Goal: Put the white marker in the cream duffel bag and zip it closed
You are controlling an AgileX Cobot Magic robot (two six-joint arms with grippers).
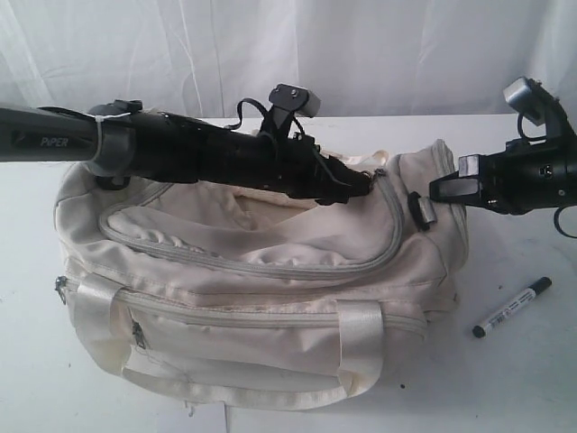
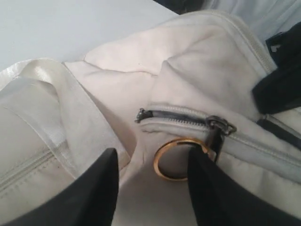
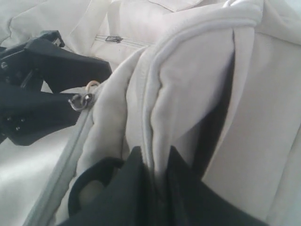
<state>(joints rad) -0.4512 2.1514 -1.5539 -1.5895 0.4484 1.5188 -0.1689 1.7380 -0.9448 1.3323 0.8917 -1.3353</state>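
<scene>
Clenched the right hand (image 3: 155, 157) on the cream duffel bag (image 1: 270, 298) to steady it. Spread the left hand (image 2: 153, 153) open round the ring pull (image 2: 165, 176), likely to unzip. Had the white marker (image 1: 512, 308) out by the desk (image 1: 505, 383)'s right edge.

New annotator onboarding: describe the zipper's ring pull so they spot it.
On the cream duffel bag, follow the curved grey top zipper to the slider by the left hand. The ring pull sits there: a thin gold hoop, the only gold thing on the pale fabric.
</scene>
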